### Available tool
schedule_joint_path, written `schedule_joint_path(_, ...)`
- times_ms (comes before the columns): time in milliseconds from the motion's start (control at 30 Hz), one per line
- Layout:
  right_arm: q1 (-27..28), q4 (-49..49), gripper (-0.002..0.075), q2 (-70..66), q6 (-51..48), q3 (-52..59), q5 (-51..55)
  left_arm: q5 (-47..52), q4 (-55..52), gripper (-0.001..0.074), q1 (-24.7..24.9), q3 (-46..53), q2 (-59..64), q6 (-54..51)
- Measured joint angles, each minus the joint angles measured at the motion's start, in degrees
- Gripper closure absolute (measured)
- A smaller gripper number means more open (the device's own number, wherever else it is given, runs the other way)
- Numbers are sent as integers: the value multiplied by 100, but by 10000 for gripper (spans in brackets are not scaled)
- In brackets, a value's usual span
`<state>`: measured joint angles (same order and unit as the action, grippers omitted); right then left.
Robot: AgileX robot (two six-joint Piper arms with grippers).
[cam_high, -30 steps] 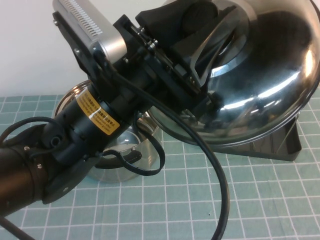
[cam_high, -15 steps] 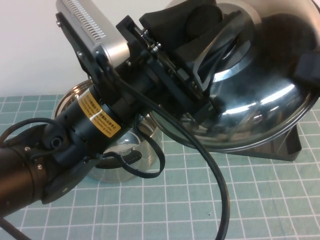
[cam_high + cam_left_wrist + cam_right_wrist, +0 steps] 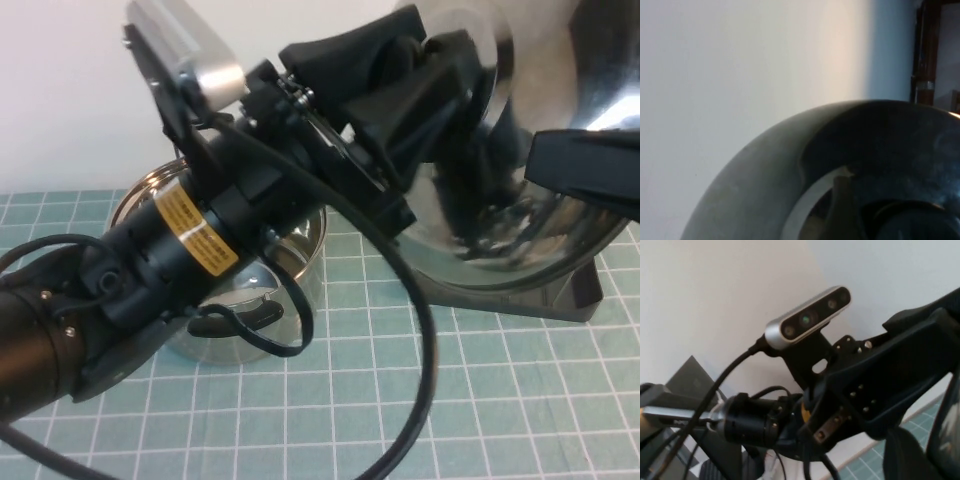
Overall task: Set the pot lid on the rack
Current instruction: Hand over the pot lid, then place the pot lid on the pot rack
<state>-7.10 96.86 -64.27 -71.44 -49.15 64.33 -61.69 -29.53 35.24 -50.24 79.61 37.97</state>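
The pot lid [image 3: 520, 200], shiny and domed, hangs tilted high over the right of the table. My left gripper [image 3: 420, 60] is opening at its black knob [image 3: 400, 45]. The lid fills the lower part of the left wrist view [image 3: 865, 145], with the knob [image 3: 912, 225] dark at the bottom. My right gripper [image 3: 590, 170] reaches in from the right, against the lid's right side. The lid's rim shows at the edge of the right wrist view [image 3: 951, 435]. The black rack [image 3: 580, 290] stands under the lid, mostly hidden by it.
The steel pot [image 3: 235, 300] stands open on the green grid mat [image 3: 400, 400], under my left arm [image 3: 150, 270]. A black cable [image 3: 420, 350] loops down from that arm over the mat. A white wall stands behind the table.
The left gripper has turned the lid more on edge and lowered it slightly. The right gripper has come in from the right, up against the lid's side.
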Motion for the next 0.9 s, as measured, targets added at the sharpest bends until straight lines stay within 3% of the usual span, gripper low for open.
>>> schedule_joint_path(100, 0, -116, 642, 0, -72, 0, -159, 208, -83, 209, 0, 0, 0, 376)
schedule_joint_path(200, 0, -187, 642, -9, -127, 0, -254, 440, -197, 138, 0, 0, 0, 495)
schedule_joint_path(667, 0, -222, 642, -49, -717, 0, -770, 1676, 406, 110, 11, 0, -48, 59)
schedule_joint_path(900, 0, -201, 642, -49, -989, 0, -1313, 2450, 393, 109, -278, 0, -97, -65)
